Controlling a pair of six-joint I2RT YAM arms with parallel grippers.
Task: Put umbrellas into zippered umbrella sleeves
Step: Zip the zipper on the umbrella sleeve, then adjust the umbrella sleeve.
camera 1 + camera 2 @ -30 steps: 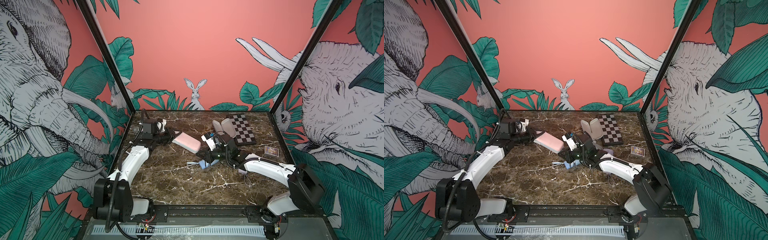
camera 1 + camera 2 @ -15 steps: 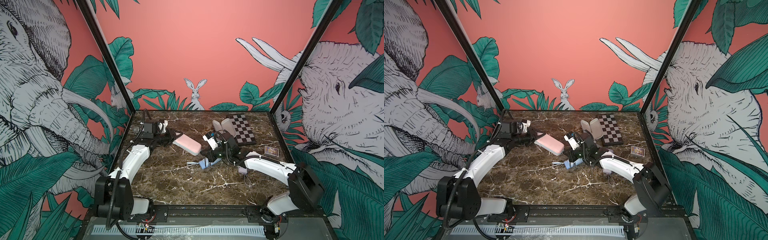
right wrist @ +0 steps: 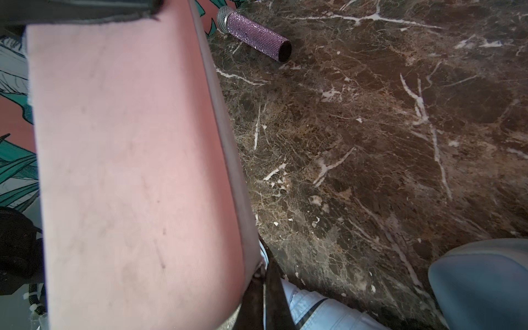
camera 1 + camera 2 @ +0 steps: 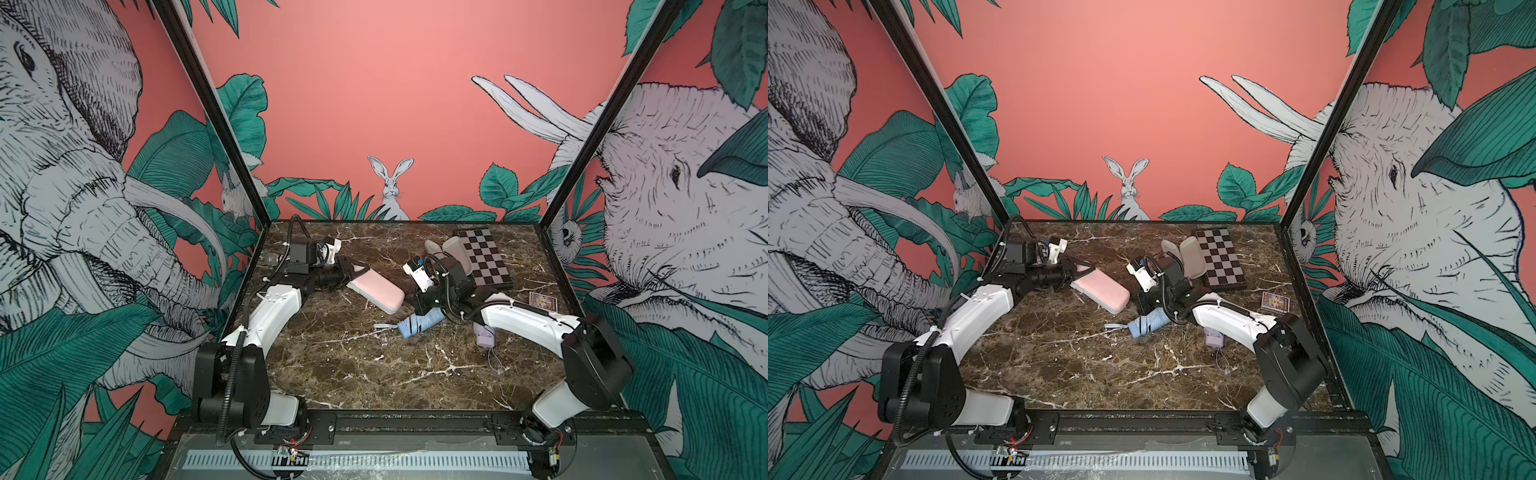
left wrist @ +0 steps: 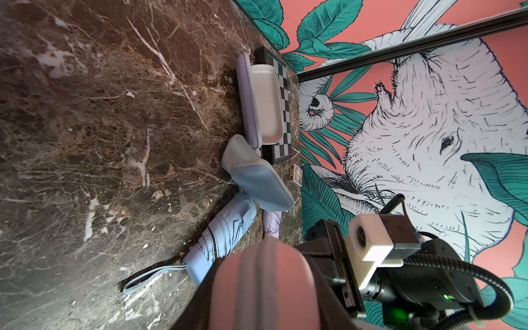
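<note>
Left fingers (image 4: 353,262) clamp one end of the pink sleeve (image 4: 376,291).
Right fingers (image 3: 273,294) sit at its other end, shut, grip unclear; its contents are hidden. The lilac sleeve (image 5: 265,103) lies open and empty; blue umbrella (image 4: 417,324) and lilac umbrella (image 4: 485,334) lie loose on the worktop (image 4: 353,374).

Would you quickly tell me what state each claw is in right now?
Left claw: closed on the pastel pink oblong hard-shell case.
Right claw: at that case's other end; closed; whether it holds anything cannot be told.
</note>
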